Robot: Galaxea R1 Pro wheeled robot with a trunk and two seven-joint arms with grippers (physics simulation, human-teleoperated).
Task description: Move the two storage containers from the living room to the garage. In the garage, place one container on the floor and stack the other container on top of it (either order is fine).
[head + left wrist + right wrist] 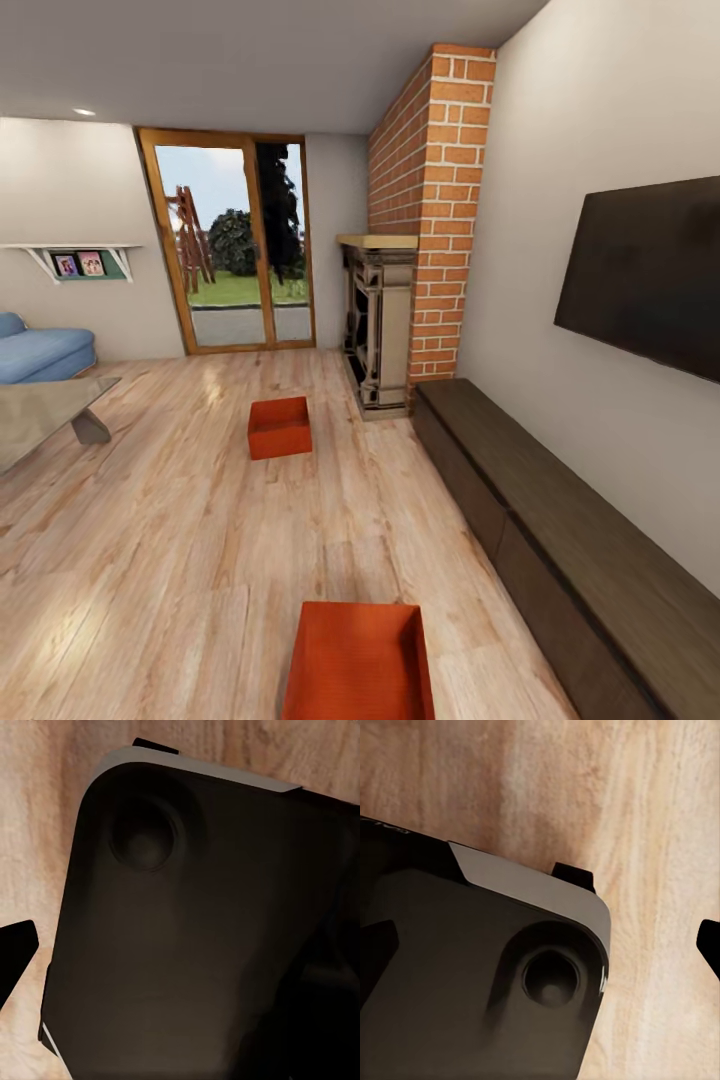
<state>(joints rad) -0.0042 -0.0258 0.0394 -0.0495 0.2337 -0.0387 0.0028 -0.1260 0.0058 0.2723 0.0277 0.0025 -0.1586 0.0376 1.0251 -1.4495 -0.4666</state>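
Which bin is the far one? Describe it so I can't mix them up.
Find the brick fireplace beside the glass doors. On the wood floor before it sits the far container, looking smaller than its twin at the picture's bottom edge.

A light wood-plank floor [180, 540] runs across the room and catches a pale sheen near the far end. In the back wall stand wood-framed glass doors [232, 245] with 2 panes, giving onto grass, a dark bush and blue sky. Right of them rises a red brick chimney column [440, 210] with a carved stone fireplace [378, 325] at its foot. Along the plain pale right wall [540, 200] hangs a dark flat screen [645, 270] above a long dark wooden cabinet [560, 530]. At the left sit a blue sofa [40, 350], a glass-topped table [45, 410] and a white wall shelf [75, 258] holding 2 small pictures. A recessed ceiling light [84, 111] glows above.
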